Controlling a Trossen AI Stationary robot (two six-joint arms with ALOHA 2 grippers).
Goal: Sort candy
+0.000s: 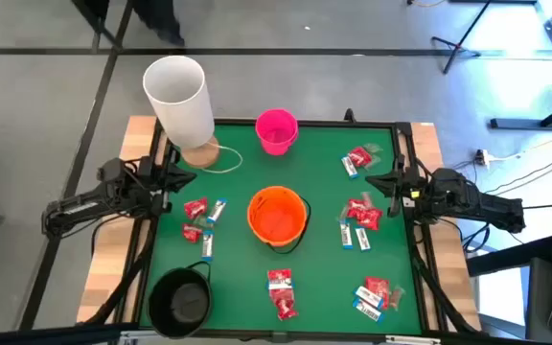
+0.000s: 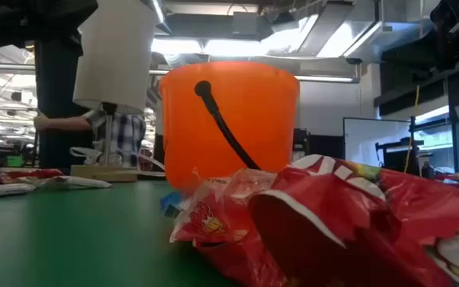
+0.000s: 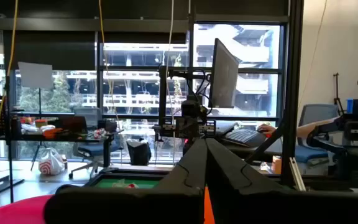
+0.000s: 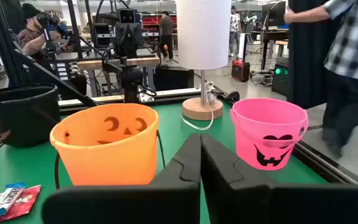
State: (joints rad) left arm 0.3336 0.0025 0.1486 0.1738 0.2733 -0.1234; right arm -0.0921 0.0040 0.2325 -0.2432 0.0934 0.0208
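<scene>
Candy lies in several small heaps on the green mat: red crinkly packets with white-and-blue bars at the left (image 1: 199, 218), at the far right (image 1: 357, 160), at the right (image 1: 360, 218), at the near middle (image 1: 281, 291) and at the near right (image 1: 377, 297). In the low view a red packet (image 2: 333, 223) fills the foreground. My left gripper (image 1: 174, 175) (image 3: 205, 144) hovers shut at the mat's left edge, beyond the left heap. My right gripper (image 1: 374, 180) (image 4: 200, 138) hovers shut at the right edge, between the two right-hand heaps. Both touch nothing.
An orange bucket (image 1: 276, 217) (image 4: 104, 149) stands at the mat's middle, a pink bucket (image 1: 276, 131) (image 4: 268, 132) at the far middle, a black bucket (image 1: 180, 303) (image 4: 18, 112) at the near left corner. A white-shaded lamp (image 1: 178, 96) on a wooden base stands at the far left. People stand beyond the table.
</scene>
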